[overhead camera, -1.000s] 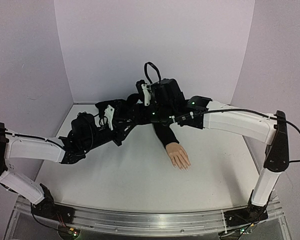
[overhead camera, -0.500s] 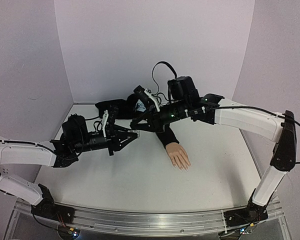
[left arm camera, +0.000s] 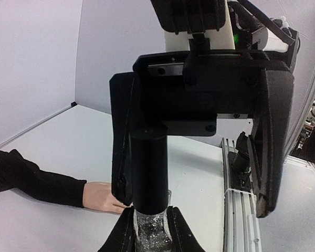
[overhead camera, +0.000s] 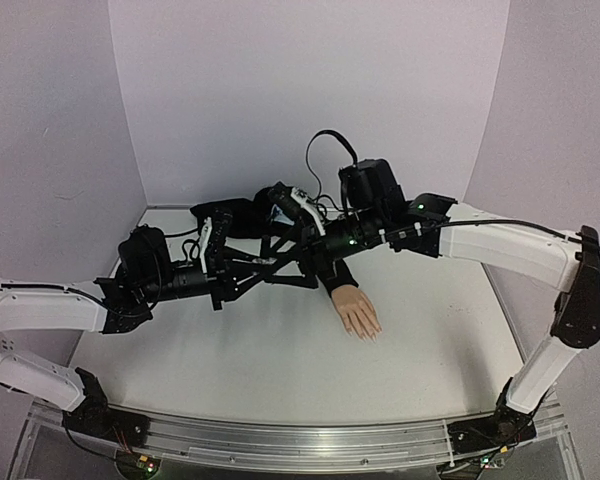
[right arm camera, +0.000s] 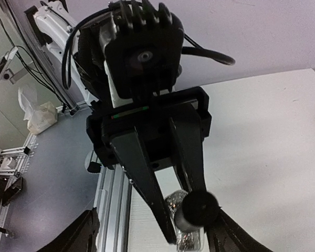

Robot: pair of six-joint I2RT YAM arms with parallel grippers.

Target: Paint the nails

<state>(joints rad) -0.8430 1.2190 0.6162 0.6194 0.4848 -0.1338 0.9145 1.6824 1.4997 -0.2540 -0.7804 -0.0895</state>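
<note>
Opening the right gripper point(left arm camera: 191, 202) wide around the cap point(left arm camera: 149, 168) after clamping; swinging the left gripper point(left arm camera: 152, 237) and bottle point(right arm camera: 191, 239) level.

I make out the nails point(overhead camera: 366, 334) as tiny pale tips on the fingers of the skin-coloured mannequin hand point(overhead camera: 357, 310), which lies flat on the bench point(overhead camera: 280, 370) with its back upward. They sit at the end farthest from its black sleeve point(overhead camera: 332, 270), pointing away from it. They're too small from above for me to judge their finish.
</note>
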